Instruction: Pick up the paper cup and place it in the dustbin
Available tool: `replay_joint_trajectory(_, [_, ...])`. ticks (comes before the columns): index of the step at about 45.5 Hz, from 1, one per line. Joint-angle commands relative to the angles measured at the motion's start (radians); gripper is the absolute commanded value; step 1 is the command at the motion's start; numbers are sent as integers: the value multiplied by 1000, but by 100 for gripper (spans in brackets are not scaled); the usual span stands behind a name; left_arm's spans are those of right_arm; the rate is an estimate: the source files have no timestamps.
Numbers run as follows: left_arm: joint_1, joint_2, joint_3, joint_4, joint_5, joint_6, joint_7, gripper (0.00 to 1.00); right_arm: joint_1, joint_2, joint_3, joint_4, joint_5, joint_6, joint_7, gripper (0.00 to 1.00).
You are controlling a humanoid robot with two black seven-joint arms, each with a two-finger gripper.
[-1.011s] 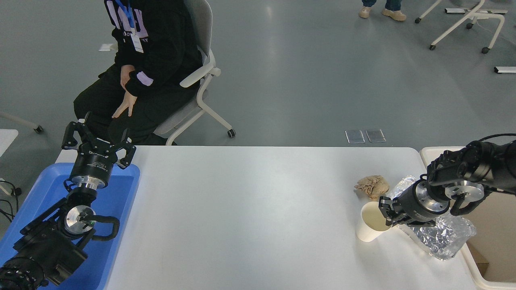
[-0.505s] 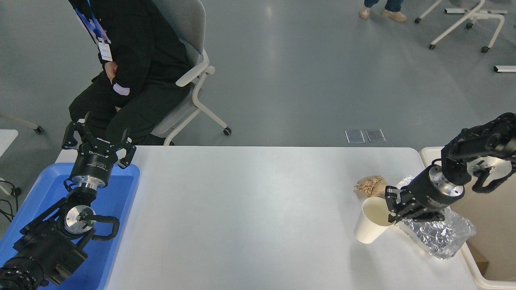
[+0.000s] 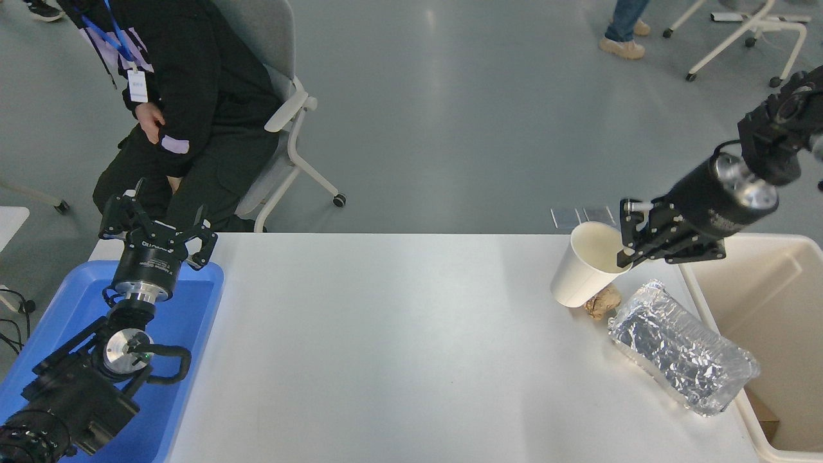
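Note:
The cream-white paper cup (image 3: 584, 265) hangs tilted in the air above the table's far right part, its open mouth facing right. My right gripper (image 3: 629, 247) is shut on the cup's rim, one finger inside the mouth. The arm reaches in from the upper right. The beige dustbin (image 3: 746, 241) stands just off the table's right end, to the right of the cup and lower. My left gripper (image 3: 156, 226) is parked open over the blue tray at the lower left.
A crumpled brown paper ball (image 3: 602, 301) lies under the cup, and a crinkled silver foil bag (image 3: 680, 348) lies beside the dustbin. A blue tray (image 3: 193, 308) sits at the table's left end. A person in black sits on a chair (image 3: 283, 116) beyond the far left.
The right gripper has lifted the paper cup off the table, up and slightly back, uncovering the foil bag. The seated person has shifted left. The left arm has not moved.

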Motion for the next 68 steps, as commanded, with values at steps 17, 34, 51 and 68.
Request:
replay_joint_trajectory(17, [0,0,0,0,0,1,0,99,222,5,-27,17,1,8,1,0])
replay_joint_trajectory(34, [0,0,0,0,0,1,0,99,210,-77,-101,-1,-4,8,-2,0])
replay_joint_trajectory(51, [0,0,0,1,0,1,0,99,-97,-355,-247,-244,-4,8,-2,0])
replay_joint_trajectory(68, [0,0,0,0,0,1,0,99,-587,-538,21,-412,-1,-149,-5,0])
